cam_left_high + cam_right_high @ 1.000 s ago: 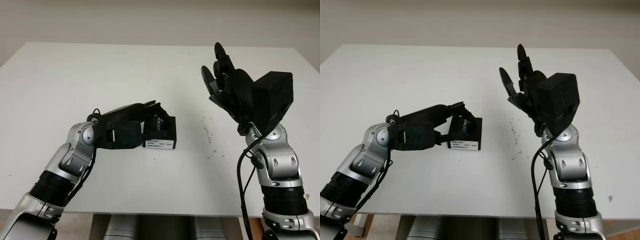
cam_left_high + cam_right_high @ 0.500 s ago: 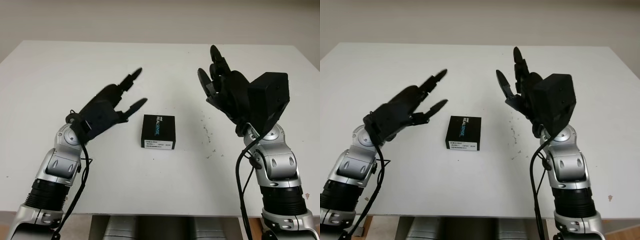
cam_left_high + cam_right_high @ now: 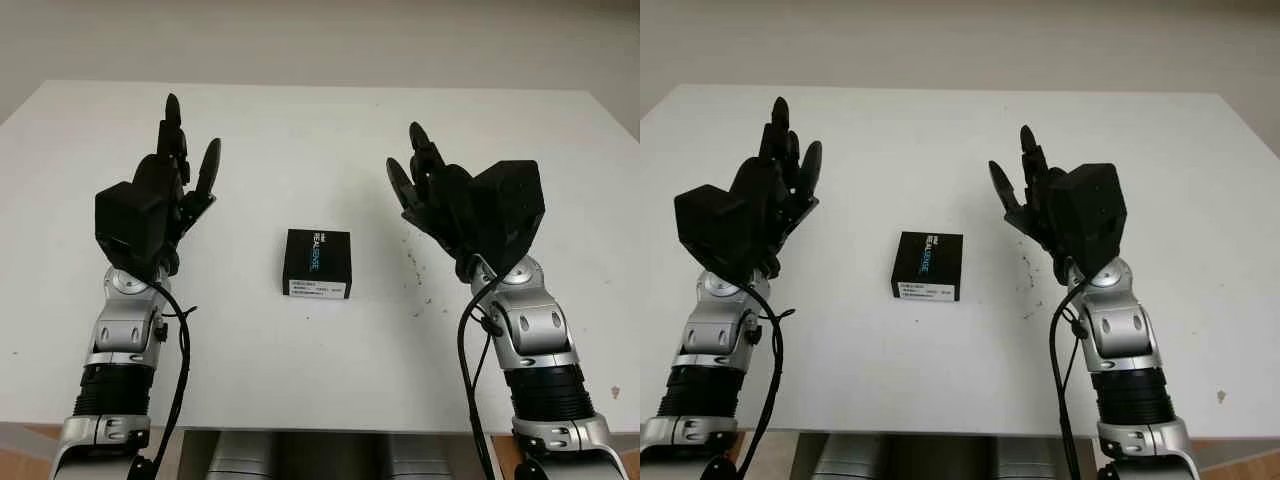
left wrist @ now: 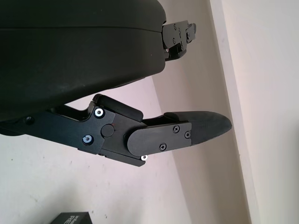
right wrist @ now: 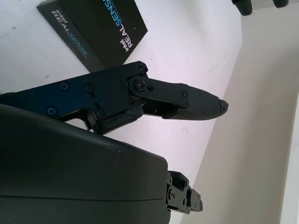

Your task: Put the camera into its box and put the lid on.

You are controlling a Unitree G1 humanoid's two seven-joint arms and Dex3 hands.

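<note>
since a second ago, the left hand (image 3: 170, 190) has been lifted off the black box (image 3: 317, 263) and raised above the table's left side, fingers pointing up and away. the box is seen closed, lid on, lying flat near the middle of the white table (image 3: 320, 130), a little toward the near edge. its long axis runs roughly from near edge to far edge, with the printed lettering running along it. the right hand (image 3: 430, 190) is held open above the table's right side, holding nothing. small dark specks (image 3: 415, 265) are scattered just right of the box. a pale wall (image 3: 320, 40) is seen beyond the far edge.
</note>
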